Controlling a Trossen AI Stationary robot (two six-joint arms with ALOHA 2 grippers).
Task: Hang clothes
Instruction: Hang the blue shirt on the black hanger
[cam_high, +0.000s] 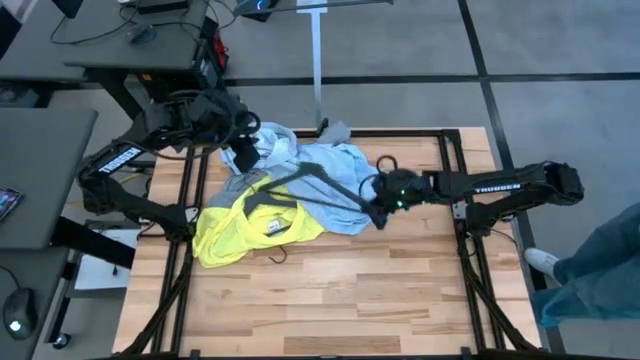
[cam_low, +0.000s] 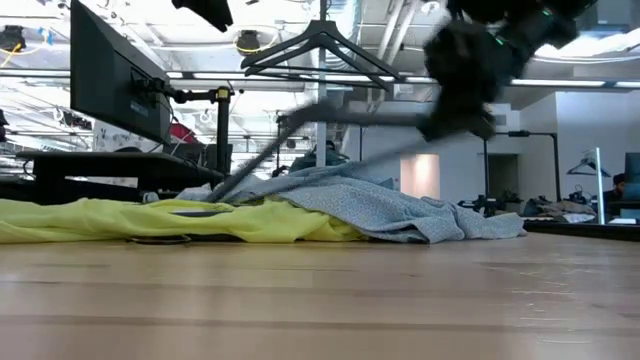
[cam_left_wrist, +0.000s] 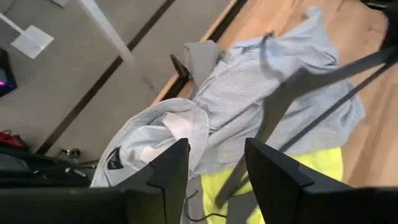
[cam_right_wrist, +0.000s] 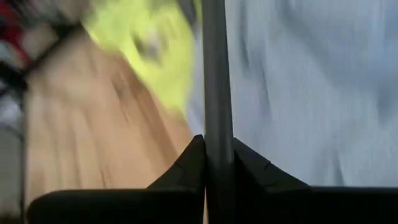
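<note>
The soft, limp pale light-blue collared button shirt (cam_high: 320, 175), heaped at the wooden counter's (cam_high: 330, 300) far middle, was judged best pinched at the collar, while the thin black hanger (cam_right_wrist: 214, 74) was gripped by the right end effector (cam_high: 378, 205) and the left end effector (cam_left_wrist: 214, 165) stood open.

White lettering reading TROSSEN runs along the right arm's forearm link (cam_high: 497, 187), behind its fingers. The left arm's forearm (cam_high: 118, 158) carries similar white lettering, too small to read. The yellow T-shirt's neck label (cam_high: 274, 228) is illegible.
</note>
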